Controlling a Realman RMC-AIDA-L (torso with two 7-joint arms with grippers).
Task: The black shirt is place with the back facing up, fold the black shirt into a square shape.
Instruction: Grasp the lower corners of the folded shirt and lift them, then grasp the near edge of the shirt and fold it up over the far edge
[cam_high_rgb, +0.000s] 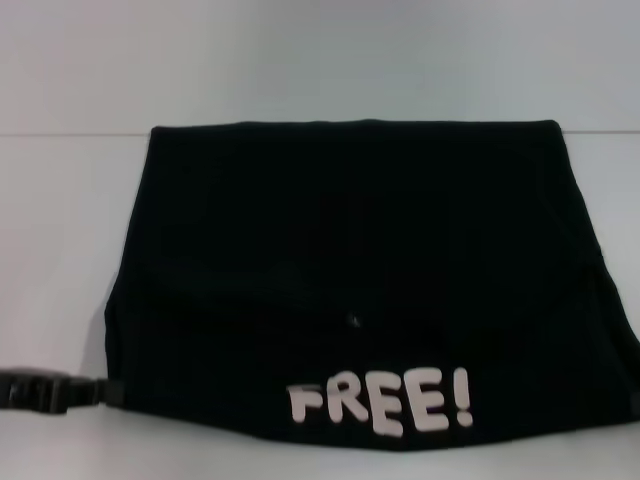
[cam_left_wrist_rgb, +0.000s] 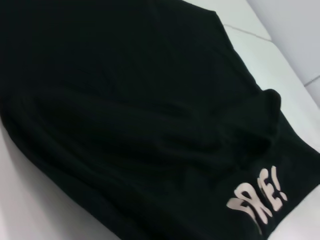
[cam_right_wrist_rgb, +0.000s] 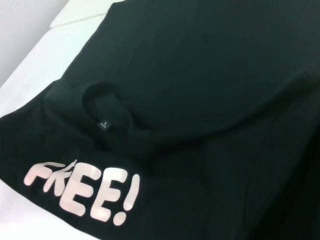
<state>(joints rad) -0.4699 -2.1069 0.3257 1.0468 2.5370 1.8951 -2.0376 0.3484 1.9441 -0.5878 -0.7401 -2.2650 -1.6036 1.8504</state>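
A: Head view is catching the left gripper (cam_high_rgb: 60, 390) low at the shirt's (cam_high_rgb: 350, 270) near left corner; I cannot tell its grip. Right gripper isn't showing.

B: It's wanting even, flat edges for squaring.

A: Shirt's lying folded on the table (cam_high_rgb: 60, 220), "FREE!" (cam_high_rgb: 380, 403) facing up at the near edge.

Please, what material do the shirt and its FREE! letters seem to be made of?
The shirt looks like soft matte knit fabric, probably cotton: it lies in limp folds without shine. The letters look like a flat pale pink print, perhaps vinyl or ink: smooth, with sharp edges, following the cloth.
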